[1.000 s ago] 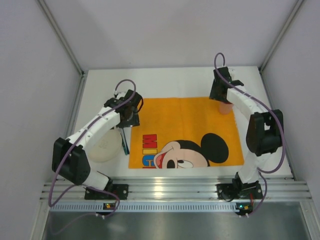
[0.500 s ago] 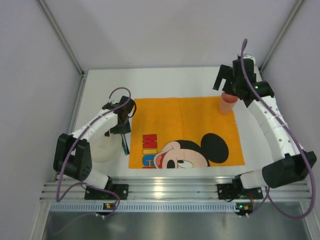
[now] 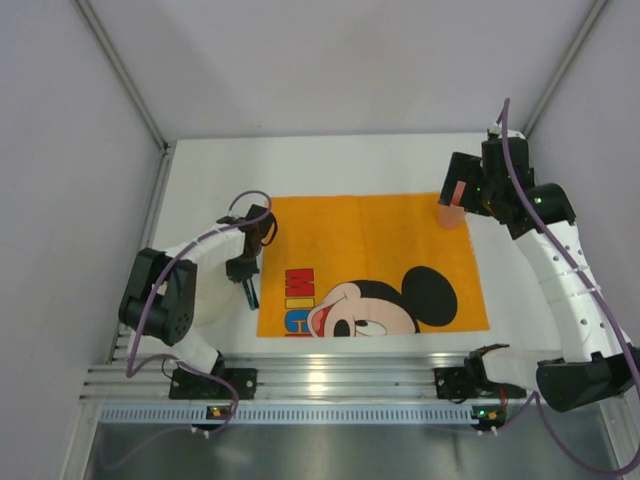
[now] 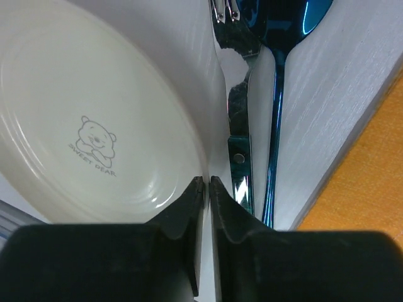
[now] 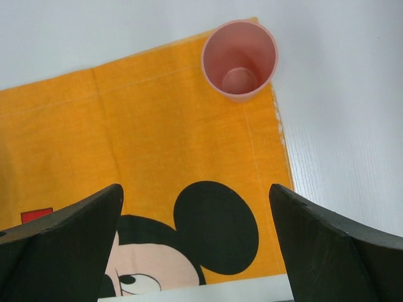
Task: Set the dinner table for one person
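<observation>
The white dinner table (image 3: 330, 165) carries an orange Mickey Mouse mat (image 3: 370, 240). A pink cup (image 3: 452, 213) stands upright on the mat's far right corner (image 5: 239, 60). Above it and just behind hangs my right gripper (image 3: 460, 190), open and empty (image 5: 195, 242). Left of the mat lies a white plate (image 4: 94, 119), mostly under my left arm in the top view (image 3: 205, 300). My left gripper (image 4: 206, 184) is shut on the plate's right rim (image 3: 244, 268). A fork (image 4: 238, 113) and a blue spoon (image 4: 275, 126) lie between plate and mat.
Grey walls close in the table on the left, back and right. An aluminium rail (image 3: 340, 375) with both arm bases runs along the near edge. The mat's edge (image 4: 365, 189) lies just right of the spoon.
My left gripper has come down to the plate's rim and shut on it. The right gripper has let go of the cup, opened wide and risen while its arm swung out to the right.
</observation>
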Motion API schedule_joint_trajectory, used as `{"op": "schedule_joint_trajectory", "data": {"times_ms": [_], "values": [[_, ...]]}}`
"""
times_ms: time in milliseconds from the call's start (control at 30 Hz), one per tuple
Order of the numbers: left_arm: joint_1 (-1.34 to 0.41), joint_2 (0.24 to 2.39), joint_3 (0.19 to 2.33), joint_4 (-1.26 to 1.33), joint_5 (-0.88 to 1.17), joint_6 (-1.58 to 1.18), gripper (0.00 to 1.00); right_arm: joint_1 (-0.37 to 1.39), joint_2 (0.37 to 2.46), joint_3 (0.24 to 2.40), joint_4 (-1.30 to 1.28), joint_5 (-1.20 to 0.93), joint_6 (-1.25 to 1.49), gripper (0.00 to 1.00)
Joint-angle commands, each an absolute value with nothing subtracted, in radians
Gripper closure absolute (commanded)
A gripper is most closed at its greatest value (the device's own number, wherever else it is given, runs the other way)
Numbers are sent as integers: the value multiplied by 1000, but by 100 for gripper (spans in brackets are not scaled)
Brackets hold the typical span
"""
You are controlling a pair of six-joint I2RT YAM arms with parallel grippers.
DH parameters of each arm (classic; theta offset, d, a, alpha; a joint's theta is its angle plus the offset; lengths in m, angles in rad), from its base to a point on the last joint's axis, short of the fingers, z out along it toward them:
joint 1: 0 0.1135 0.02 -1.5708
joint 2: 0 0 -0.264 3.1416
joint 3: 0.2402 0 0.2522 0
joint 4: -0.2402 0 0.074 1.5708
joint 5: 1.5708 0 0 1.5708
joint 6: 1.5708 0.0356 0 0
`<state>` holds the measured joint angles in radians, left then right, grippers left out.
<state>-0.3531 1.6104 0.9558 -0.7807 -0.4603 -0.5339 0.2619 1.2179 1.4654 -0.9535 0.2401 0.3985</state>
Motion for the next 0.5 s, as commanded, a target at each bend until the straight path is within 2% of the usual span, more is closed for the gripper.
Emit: {"op": "schedule_joint_trajectory", "data": {"times_ms": [0, 133, 267, 467], "values": [[-342, 1638, 959, -733, -494, -525, 88, 268, 1170, 1471, -994, 264, 374, 0], [-336, 1660, 963, -724, -494, -517, 100, 270, 1161, 1468, -1011, 267, 370, 0], [-325, 1655, 979, -735, -494, -502, 100, 268, 1151, 1465, -1019, 265, 370, 0], [-398, 1595, 1244, -891, -560, -471, 100, 268, 1134, 1463, -1032, 267, 365, 0]]}}
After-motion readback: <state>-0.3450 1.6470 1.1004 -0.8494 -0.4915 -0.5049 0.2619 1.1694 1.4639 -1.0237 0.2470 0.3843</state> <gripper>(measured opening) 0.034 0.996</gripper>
